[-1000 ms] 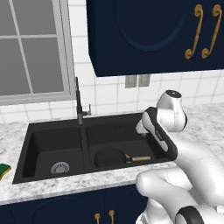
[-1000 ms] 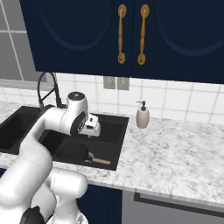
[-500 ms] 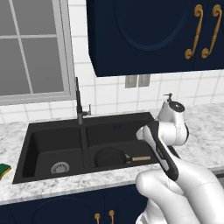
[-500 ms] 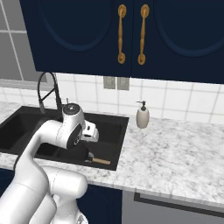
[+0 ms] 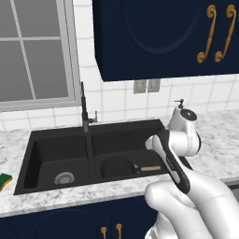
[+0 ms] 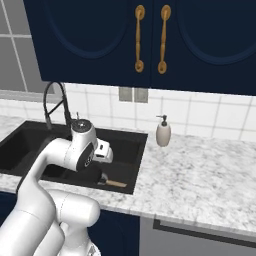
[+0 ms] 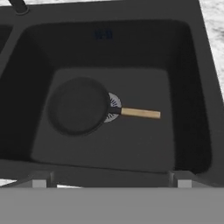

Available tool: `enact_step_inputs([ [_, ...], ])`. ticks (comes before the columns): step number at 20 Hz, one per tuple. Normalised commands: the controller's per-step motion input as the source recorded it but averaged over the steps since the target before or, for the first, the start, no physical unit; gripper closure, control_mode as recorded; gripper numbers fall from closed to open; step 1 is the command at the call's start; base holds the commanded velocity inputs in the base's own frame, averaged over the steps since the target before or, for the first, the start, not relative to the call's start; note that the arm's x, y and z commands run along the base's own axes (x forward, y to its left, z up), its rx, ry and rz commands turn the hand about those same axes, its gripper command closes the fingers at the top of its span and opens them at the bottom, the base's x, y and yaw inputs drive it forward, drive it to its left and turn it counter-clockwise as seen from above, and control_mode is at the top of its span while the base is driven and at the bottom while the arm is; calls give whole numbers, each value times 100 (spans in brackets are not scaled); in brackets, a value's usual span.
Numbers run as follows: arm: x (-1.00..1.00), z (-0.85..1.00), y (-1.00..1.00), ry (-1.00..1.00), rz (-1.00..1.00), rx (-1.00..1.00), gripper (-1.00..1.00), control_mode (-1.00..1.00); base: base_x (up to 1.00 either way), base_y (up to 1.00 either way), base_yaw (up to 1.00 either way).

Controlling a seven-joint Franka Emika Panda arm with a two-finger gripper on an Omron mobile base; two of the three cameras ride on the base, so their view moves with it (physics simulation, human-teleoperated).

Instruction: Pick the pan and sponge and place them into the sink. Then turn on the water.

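Your pan [image 7: 78, 106] lay in the sink's [image 5: 56, 136] right basin, the pincer [image 7: 111, 181] released and empty above it; sponge [image 5: 5, 180] waited at the surface's left edge, water off

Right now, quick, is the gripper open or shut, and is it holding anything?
Gripper: open and empty, above the sink; the pan lies in the basin below it.
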Motion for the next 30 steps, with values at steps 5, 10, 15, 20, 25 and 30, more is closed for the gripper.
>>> enact_step_inputs([
  [5,0,0,0,0,0,0,-100,100,-46,0,0],
  [10,0,0,0,0,0,0,-100,100,-27,10,0],
  [15,0,0,0,0,0,0,-100,100,-1,54,0],
  [20,0,0,0,0,0,0,-100,100,0,65,0],
  [25,0,0,0,0,0,0,-100,100,1,29,0],
  [30,0,0,0,0,0,0,-100,100,44,16,0],
])
